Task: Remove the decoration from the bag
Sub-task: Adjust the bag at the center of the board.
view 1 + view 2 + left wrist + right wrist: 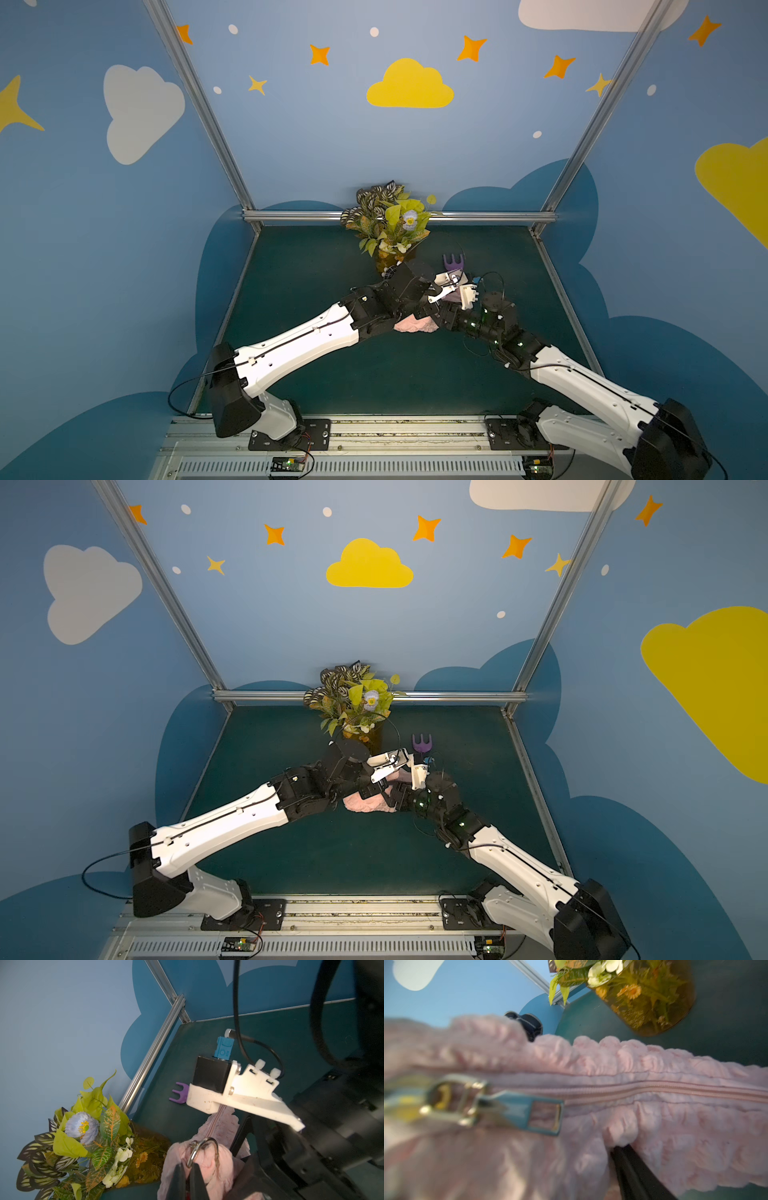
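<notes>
No word, number or brand can be read anywhere. The blue plug (224, 1049) seen in the left wrist view carries small moulded marks: raised shapes, not legible letters. In both top views, whatever print is on the small circuit board (288, 464) at the near edge is too tiny to make out. The metal zip pull (529, 1111) on the bag (675, 1126) is blurred in the right wrist view, so whether it bears any stamp cannot be told.

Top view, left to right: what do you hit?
Left arm base → vase of leaves → purple fork → right arm base. Pink bag skipped: it overlaps vase and fork.
</notes>
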You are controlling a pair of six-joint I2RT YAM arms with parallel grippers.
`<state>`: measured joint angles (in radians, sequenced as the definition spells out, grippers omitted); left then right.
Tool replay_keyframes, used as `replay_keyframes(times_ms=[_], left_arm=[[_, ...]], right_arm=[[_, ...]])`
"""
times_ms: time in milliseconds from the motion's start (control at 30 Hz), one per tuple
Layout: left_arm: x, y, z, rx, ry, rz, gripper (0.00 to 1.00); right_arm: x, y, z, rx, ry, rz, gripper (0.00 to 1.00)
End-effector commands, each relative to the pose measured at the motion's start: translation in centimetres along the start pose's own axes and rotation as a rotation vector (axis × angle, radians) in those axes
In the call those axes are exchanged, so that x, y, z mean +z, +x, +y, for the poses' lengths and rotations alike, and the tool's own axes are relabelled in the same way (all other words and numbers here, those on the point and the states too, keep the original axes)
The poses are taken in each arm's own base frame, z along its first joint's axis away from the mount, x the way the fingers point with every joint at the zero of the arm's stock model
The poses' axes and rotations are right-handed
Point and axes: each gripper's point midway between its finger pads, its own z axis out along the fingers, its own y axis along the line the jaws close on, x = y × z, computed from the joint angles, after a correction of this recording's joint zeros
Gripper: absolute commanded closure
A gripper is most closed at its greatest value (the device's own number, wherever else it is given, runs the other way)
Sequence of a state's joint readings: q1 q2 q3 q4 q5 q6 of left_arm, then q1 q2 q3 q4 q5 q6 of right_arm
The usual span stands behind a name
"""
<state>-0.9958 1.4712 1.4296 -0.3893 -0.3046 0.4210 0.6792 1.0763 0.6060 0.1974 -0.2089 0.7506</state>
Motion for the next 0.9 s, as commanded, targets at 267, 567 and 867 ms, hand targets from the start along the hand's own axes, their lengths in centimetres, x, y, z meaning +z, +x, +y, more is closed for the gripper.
replay_keyframes(times_ms=[267, 567, 867], left_arm=[[-9.0, -2.0, 1.3, -0.370, 0.066, -0.240, 0.98], [-4.4, 0.5, -1.3, -0.537, 0.202, -0.196, 0.98], [-3.0, 1.0, 0.1, -0.563, 0.192, -0.217, 0.98]], right_arm=[[3.3, -3.1, -1.7, -0.085, 0.198, 0.016, 0.50], [4.3, 0.1, -4.6, -0.044, 0.207, 0.086, 0.49], [2.7, 1.3, -5.1, -0.065, 0.214, 0.119, 0.48]])
